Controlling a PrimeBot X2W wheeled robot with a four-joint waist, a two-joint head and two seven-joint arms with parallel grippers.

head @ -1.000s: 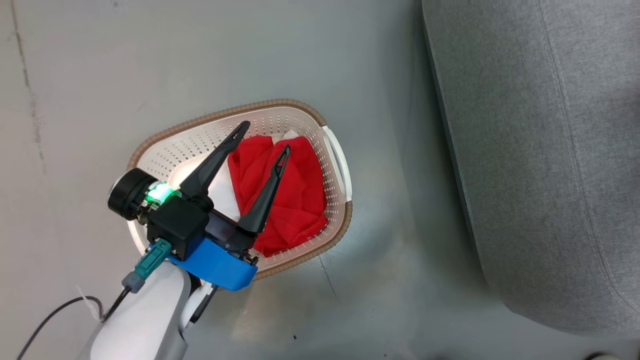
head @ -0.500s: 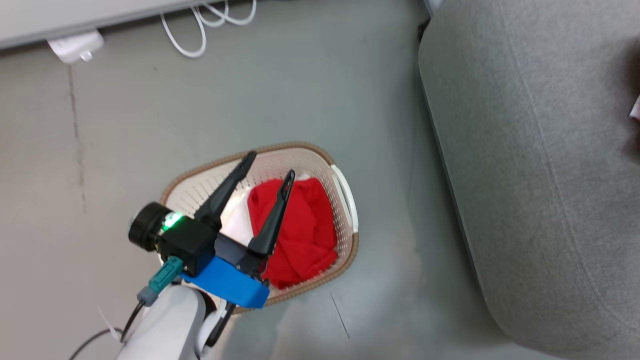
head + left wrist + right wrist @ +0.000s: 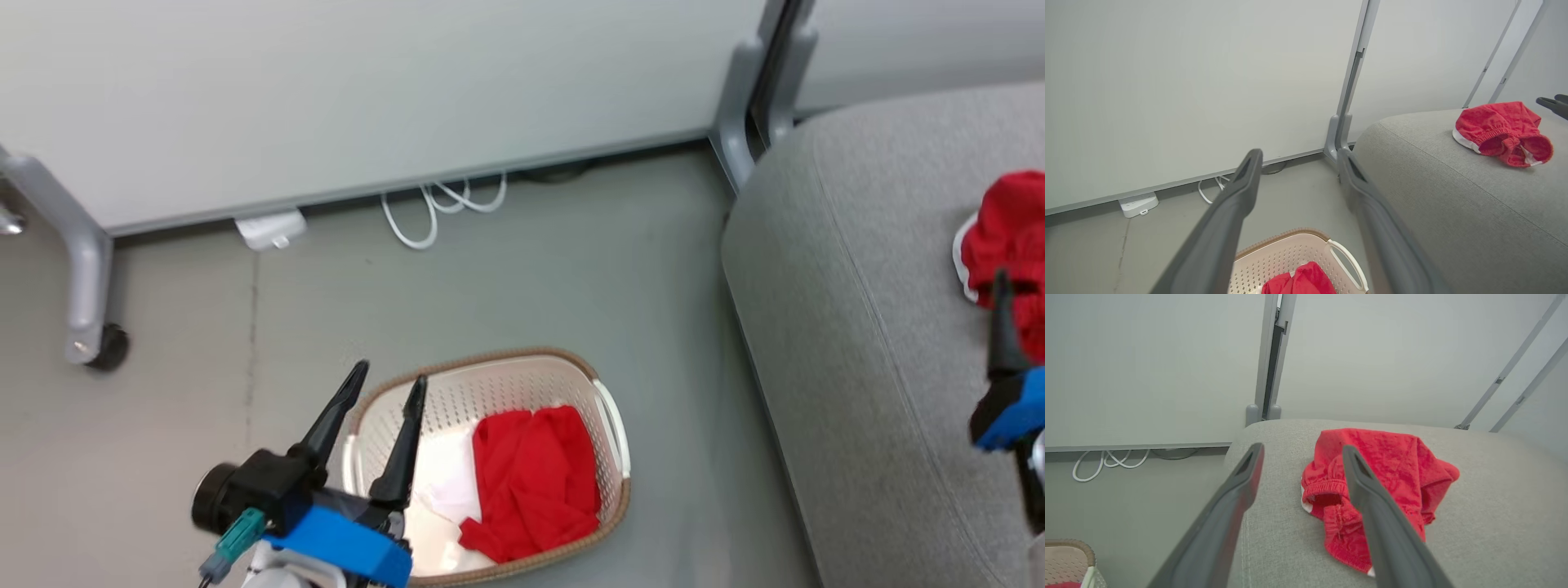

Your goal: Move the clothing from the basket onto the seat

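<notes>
The cream basket (image 3: pixel 608 425) with a brown rim stands on the floor, left of the grey seat (image 3: pixel 849 343). One piece of red clothing (image 3: pixel 535 482) lies crumpled inside it, beside a piece of white cloth. My left gripper (image 3: pixel 388 380) hovers open and empty over the basket's left rim. A second red garment with white trim (image 3: pixel 1392 473) lies on the seat. My right gripper (image 3: pixel 1302 452) is open just short of it, holding nothing. From the left wrist, that garment (image 3: pixel 1502 130) rests free on the cushion (image 3: pixel 1445 196), with the basket (image 3: pixel 1290 253) below.
A pale wall panel runs along the back on grey metal legs, one with a castor (image 3: pixel 102 347) at the left, one post (image 3: pixel 747 122) at the seat's corner. White cables (image 3: pixel 441 208) and a white adapter (image 3: pixel 265 230) lie at its foot.
The head camera has tilted up, bringing the wall, the seat's garment and my right gripper into view. My left gripper now sits over the basket's left rim instead of over the red cloth.
</notes>
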